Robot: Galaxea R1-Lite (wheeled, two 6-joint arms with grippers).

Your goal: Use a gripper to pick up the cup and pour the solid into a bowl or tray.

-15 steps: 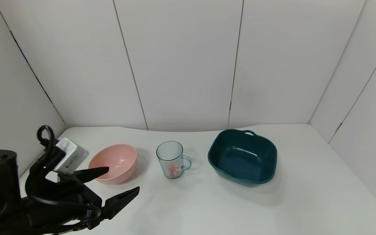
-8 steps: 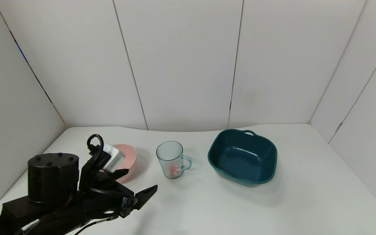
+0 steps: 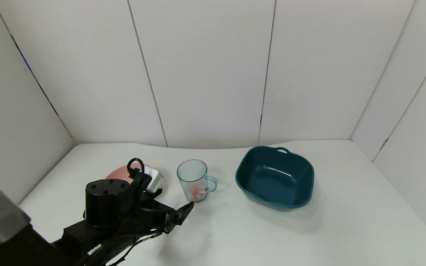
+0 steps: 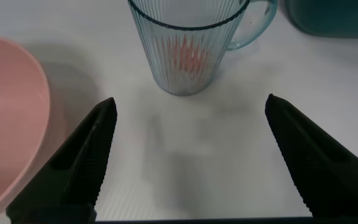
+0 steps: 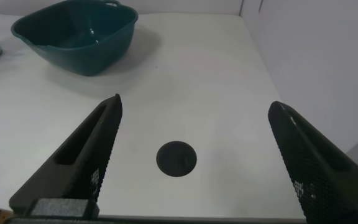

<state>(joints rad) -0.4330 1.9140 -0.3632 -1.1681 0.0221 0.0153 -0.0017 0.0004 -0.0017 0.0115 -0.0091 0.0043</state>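
The left gripper (image 3: 178, 214) is seen low over the table (image 3: 346, 221) on the left side, its two fingers (image 4: 82, 165) spread wide and nothing held between them; the cup (image 3: 193, 180) is framed just ahead of the gap, untouched, with the near fingertip in the head view close beside its base. The pink bowl (image 3: 118, 172) is largely hidden behind the arm in the head view, only its far rim being shown, but in the left wrist view its smooth inner wall (image 4: 8, 118) is laid plainly beside one finger. The cup is stood upright at the middle of the table, handle turned toward the teal basin (image 3: 275, 179), and the solid (image 3: 197, 193) is glimpsed through the ribbed wall as red and white pieces at the bottom; the left wrist view (image 4: 185, 55) brings it closer. The basin is set well apart to the right, handle toward the back wall. The right gripper (image 5: 191, 158) is not caught by the head view; its own wrist view shows its fingers spread wide over bare table, holding nothing, a dark round mark (image 5: 176, 158) on the surface between them. The table is white and is enclosed by pale panelled walls (image 3: 205, 74).
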